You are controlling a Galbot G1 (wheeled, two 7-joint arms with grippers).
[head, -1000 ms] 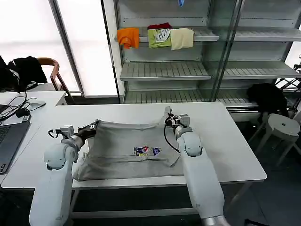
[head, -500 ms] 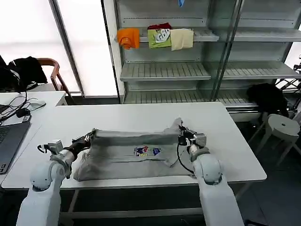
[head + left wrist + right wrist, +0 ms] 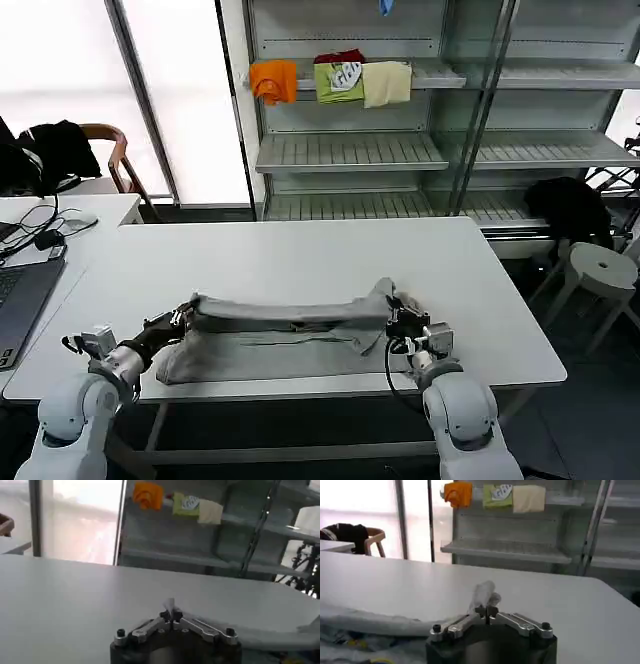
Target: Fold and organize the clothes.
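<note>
A light grey shirt (image 3: 270,345) lies on the white table (image 3: 300,260) near its front edge, its far edge lifted and doubled over toward the front. My left gripper (image 3: 183,316) is shut on the shirt's left corner, where a tuft of grey cloth (image 3: 170,603) pokes out between the closed jaws (image 3: 170,615). My right gripper (image 3: 397,313) is shut on the right corner, with bunched grey fabric (image 3: 482,594) sticking up above its jaws (image 3: 486,612). The shirt (image 3: 365,630) trails off to one side in the right wrist view. Its chest print is folded under.
Orange, green and cream folded garments (image 3: 330,80) sit on the shelf unit (image 3: 350,150) behind the table. A laptop (image 3: 20,300) and cables lie on the desk at the left, near a chair with black clothing (image 3: 55,150). A white stool (image 3: 600,270) stands at the right.
Both grippers have pulled the shirt's far edge toward the table's front, folding it over the lower half. The chest print is now covered. Both arms drew back.
</note>
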